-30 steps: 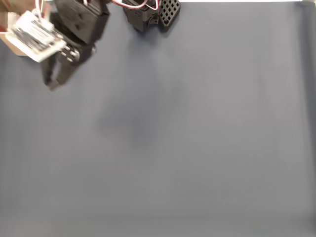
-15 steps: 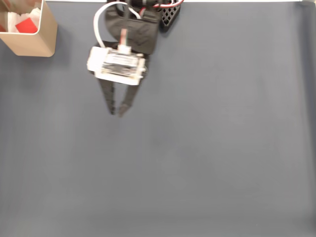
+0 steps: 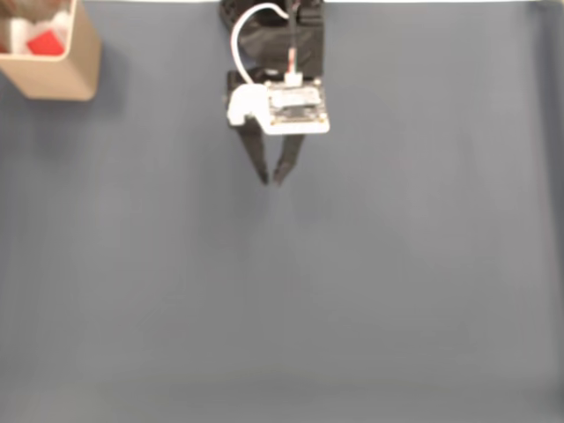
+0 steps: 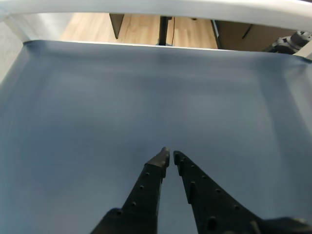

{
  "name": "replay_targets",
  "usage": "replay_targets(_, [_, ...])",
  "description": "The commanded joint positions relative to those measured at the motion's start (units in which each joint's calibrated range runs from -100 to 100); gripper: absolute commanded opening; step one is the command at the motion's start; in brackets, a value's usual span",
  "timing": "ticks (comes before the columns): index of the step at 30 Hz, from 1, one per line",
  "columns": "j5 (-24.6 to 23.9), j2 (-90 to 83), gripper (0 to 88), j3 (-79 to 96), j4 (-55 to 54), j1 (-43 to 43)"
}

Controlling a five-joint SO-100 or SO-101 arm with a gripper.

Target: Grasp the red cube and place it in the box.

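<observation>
Cube point(image 3: 44, 44) in box point(image 3: 53, 77) — far left of tool point(image 3: 271, 181).

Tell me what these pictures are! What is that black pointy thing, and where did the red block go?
The black pointy thing is the end effector of a small robot arm, a bit like a hand with two fingers. One picture comes from a camera fixed high up, looking down on the blue-grey table. The other comes from a camera riding on the arm itself, so you look along the two black fingers from behind.

In both pictures the fingers are almost pinched together, and there is nothing between them, so the arm is holding nothing.

The red cube is in the top left corner of the view from above. It sits inside the tan box, next to some white padding. Nothing else lies on the table.
</observation>
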Motion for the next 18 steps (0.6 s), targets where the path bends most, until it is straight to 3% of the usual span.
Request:
replay_targets(1, [0.1,-5.7,0.0,4.0,-1.4,-1.3])
replay_targets(18, [-2.8,-18.4,0.0,19.2,0.8,-1.1])
